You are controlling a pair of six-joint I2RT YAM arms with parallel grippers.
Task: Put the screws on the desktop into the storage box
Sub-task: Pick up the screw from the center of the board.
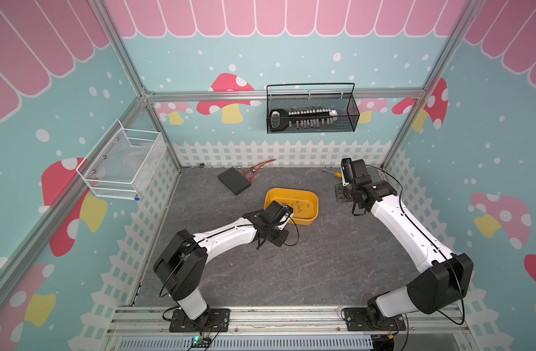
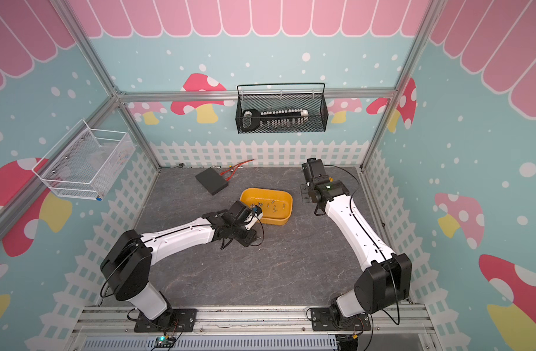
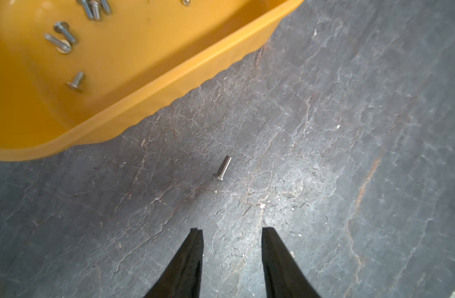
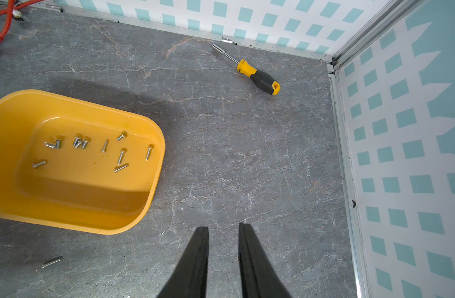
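So the storage box [image 1: 306, 221] sits approx mid-frame in both top views on the desktop [image 1: 321, 258], w/ most screws [image 4: 120, 157] lying loose inside. One stray screw [image 3: 222, 167] lies on the desktop just beside the box rim, not touching, near the left gripper [image 3: 231, 229], jaws parted w/ nothing btwn. To the box's right in the top views, the right gripper [image 4: 223, 225] has jaws slightly apart, also empty.

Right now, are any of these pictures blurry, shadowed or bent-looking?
Left wrist view: loose screw on the desktop sharp, screws in the storage box soft. Right wrist view: broad shadow across the desktop beside the box, inside partly shaded. Both top views: evenly lit, frame bars splay outward.
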